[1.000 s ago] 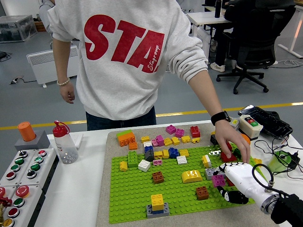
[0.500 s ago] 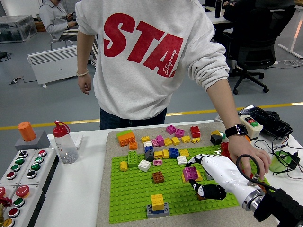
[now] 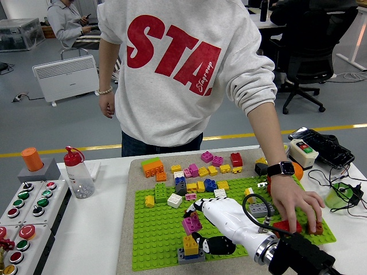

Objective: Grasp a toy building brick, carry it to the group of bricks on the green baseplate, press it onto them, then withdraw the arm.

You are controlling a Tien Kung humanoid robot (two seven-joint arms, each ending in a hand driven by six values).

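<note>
One magenta brick (image 3: pixel 192 223) | gripped at right hand (image 3: pixel 202 220) fingertips, seemingly | above baseplate (image 3: pixel 155 235)

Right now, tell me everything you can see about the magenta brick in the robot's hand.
The magenta brick is a small studded plastic block, pinched at the fingertips of the right hand, which is white with black pads. It is held tilted above the green baseplate, just over the yellow brick stacked on a grey one.

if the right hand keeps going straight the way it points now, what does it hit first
The right hand, shut on a magenta brick, points left across the green baseplate. Just below it stands the yellow-on-grey brick stack; straight ahead looks like bare studs, though depth is unclear.
</note>
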